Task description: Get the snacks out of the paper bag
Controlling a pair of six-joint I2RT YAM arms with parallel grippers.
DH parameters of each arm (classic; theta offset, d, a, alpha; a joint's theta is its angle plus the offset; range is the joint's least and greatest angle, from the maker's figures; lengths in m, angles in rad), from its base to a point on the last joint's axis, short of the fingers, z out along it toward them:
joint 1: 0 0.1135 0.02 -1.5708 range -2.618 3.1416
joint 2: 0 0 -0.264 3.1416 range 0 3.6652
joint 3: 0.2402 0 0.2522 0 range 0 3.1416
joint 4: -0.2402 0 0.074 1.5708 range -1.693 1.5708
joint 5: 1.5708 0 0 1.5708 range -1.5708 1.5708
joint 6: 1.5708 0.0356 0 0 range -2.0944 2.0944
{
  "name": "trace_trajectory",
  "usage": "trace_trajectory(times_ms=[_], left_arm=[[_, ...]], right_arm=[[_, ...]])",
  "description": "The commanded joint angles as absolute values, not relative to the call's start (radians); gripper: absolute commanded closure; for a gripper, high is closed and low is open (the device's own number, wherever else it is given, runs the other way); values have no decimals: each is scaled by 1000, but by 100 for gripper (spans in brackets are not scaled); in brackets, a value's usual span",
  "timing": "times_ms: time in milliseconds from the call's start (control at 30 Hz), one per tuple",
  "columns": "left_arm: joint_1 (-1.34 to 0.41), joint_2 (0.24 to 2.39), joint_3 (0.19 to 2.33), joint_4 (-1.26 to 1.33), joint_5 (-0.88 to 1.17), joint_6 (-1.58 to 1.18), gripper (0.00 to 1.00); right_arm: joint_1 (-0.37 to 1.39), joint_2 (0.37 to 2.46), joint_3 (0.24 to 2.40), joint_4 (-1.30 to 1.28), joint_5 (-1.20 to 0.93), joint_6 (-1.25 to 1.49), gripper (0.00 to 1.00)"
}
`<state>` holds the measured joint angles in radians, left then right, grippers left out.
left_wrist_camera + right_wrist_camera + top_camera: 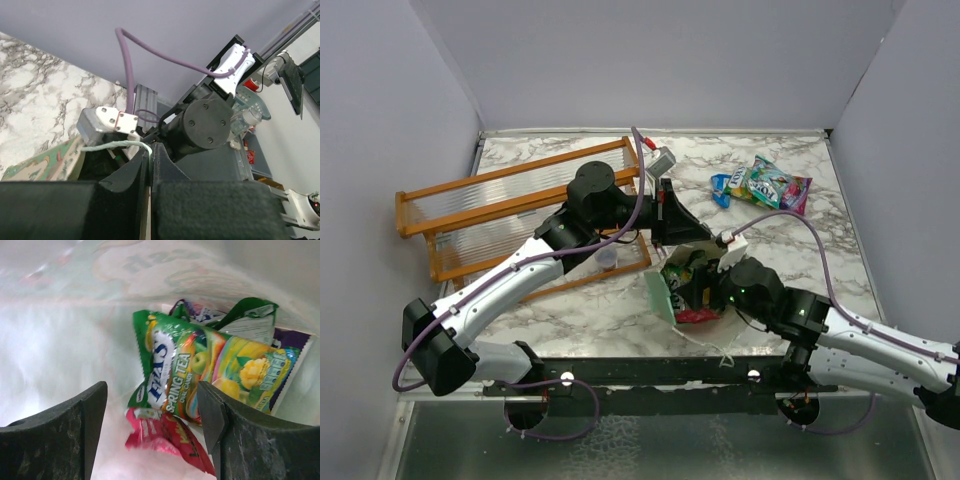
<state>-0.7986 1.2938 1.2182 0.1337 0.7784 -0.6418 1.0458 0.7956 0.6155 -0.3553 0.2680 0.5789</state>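
Carries, on the marble table (pixel 590 315), an orange rack (pixel 510 215) at the left and the mint-green paper bag (pixel 658 295) near the middle, between the two arms. Looks partway through the emptying, with some snacks (pixel 765 185) lying out in a small heap at the far right, well apart from the bag, and more inside. Shows, from the right wrist, a green-yellow packet (pixel 200 370) on top, a red-pink packet (pixel 165 437) under its near edge and a purple packet (pixel 292 340) behind. Has the right pincer (pixel 152 390) spread wide inside the bag's mouth, either side of the green-yellow packet's near end, gripping nothing. Has the left pincer (pixel 151 150) pressed together on the white string handle (pixel 115 145), pinching it, probably to steady the bag. Calls next for easing the right pincer forward, closing on the green-yellow packet's edge and lifting it clear with the handle held firm.
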Motion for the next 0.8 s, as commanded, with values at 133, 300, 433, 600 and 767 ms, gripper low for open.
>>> trace_trajectory(times_ms=[133,300,433,600,767], left_arm=[[-801,1261,1248,235,803,-661,100],[-801,1238,1246,213,779,-630,100],[-802,1226,1245,193,771,-616,100],[-801,1223,1235,197,769,-627,100],[-802,1227,1213,244,780,-661,100]], right_arm=[[1045,912,611,-266,405,474,35],[1042,949,604,-224,417,431,37],[1043,974,579,-144,486,464,34],[1044,1078,581,-97,545,523,15],[1043,1186,549,-11,587,545,2]])
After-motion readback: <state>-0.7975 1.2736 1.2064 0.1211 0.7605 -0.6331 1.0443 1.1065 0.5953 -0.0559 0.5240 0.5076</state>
